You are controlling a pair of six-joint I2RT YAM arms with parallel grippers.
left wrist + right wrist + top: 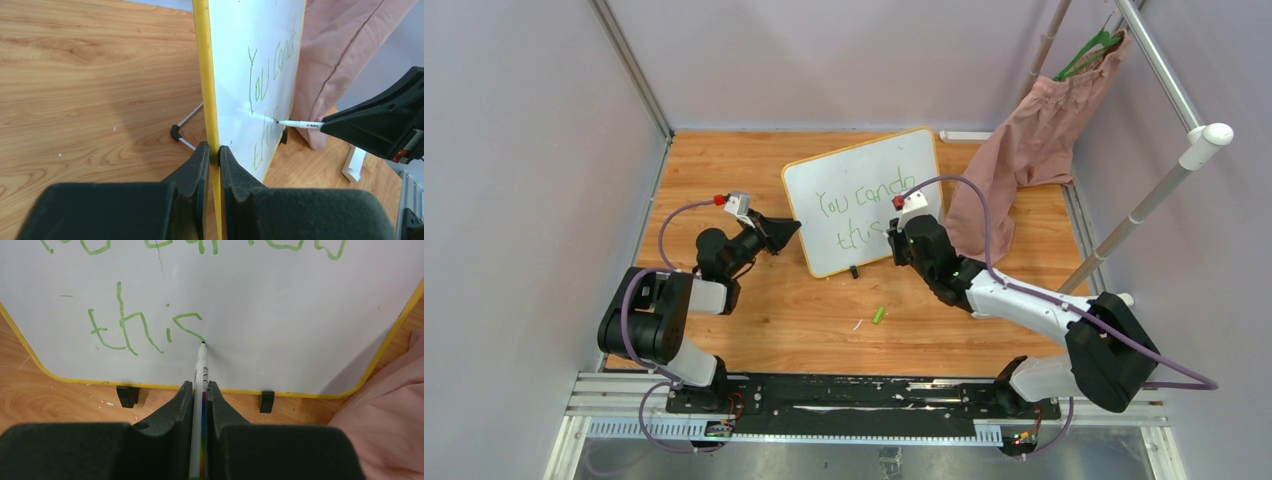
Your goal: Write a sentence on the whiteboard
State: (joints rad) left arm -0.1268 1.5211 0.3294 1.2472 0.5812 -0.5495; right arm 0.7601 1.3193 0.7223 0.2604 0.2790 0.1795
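The whiteboard (864, 200) stands tilted on the wooden table, white with a yellow rim (204, 75) and black clip feet. The sentence (861, 200) reads "You can do" above "this" in green. My left gripper (786, 232) is shut on the board's left edge; its fingers (200, 155) pinch the yellow rim. My right gripper (894, 238) is shut on a white marker (201, 370), whose tip touches the board at the lower end of the half-drawn "s" of "this" (145, 330). The marker (299, 124) also shows in the left wrist view.
A green marker cap (878, 315) lies on the table in front of the board. A pink cloth (1034, 150) hangs from a white rack (1169, 165) at the right, close to the board's right edge. Grey walls enclose the table.
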